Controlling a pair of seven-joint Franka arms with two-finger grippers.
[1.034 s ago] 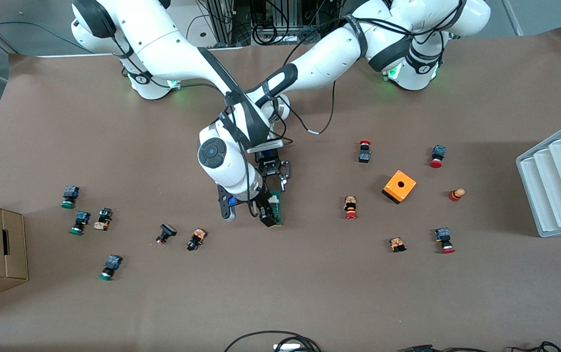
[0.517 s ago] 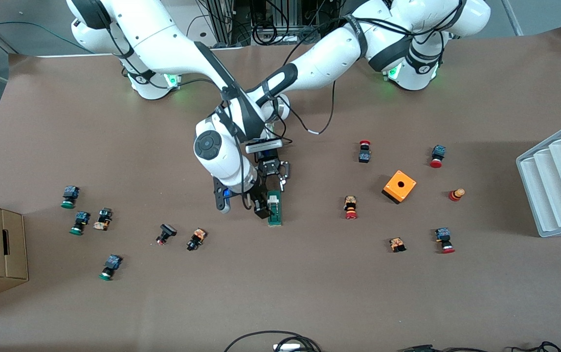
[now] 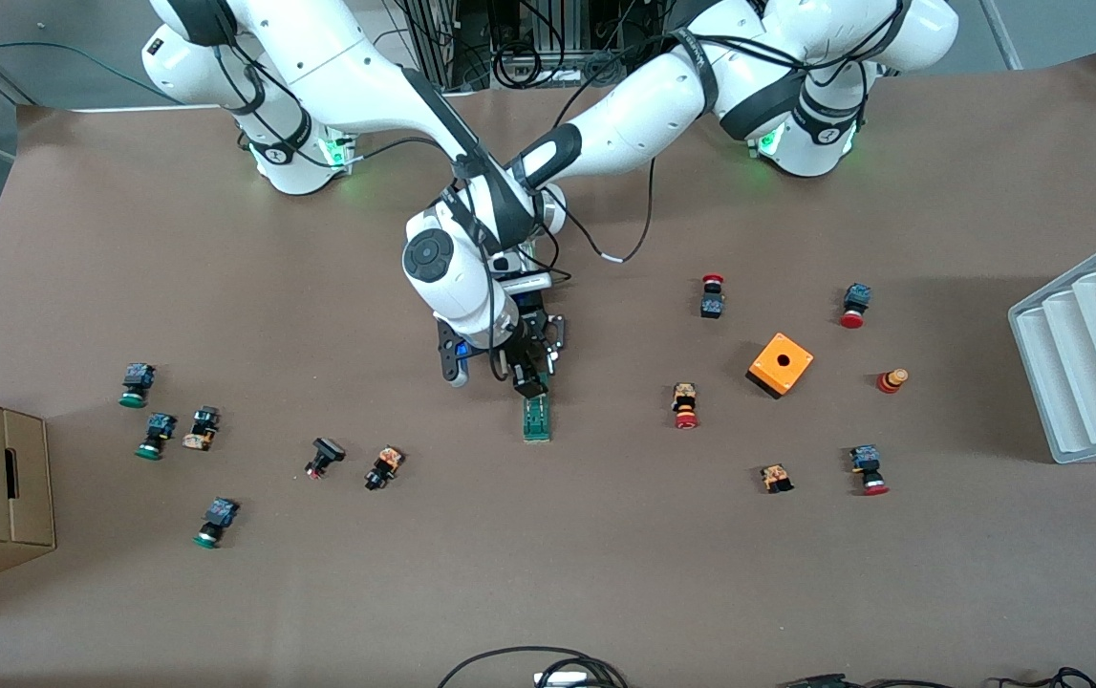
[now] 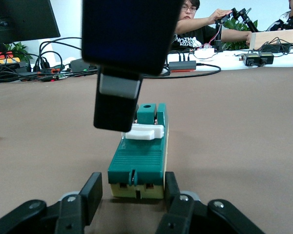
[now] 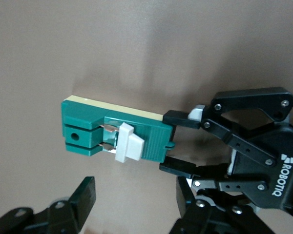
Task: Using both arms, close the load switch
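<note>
Mid-table: one load switch lies flat, white lever down on top. Left gripper pinches its end farther from front camera. Right gripper hovers above, jaws spread, empty. Switch looks light, rigid plastic; grip narrow sides. Two arms, one orange box.

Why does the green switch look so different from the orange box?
The load switch is long, narrow and green with a white lever; the orange box is squarish with a round hole on top. The left gripper clamps the load switch's end, with the open right gripper over it; nothing touches the orange box. Both rest on the brown table.
</note>
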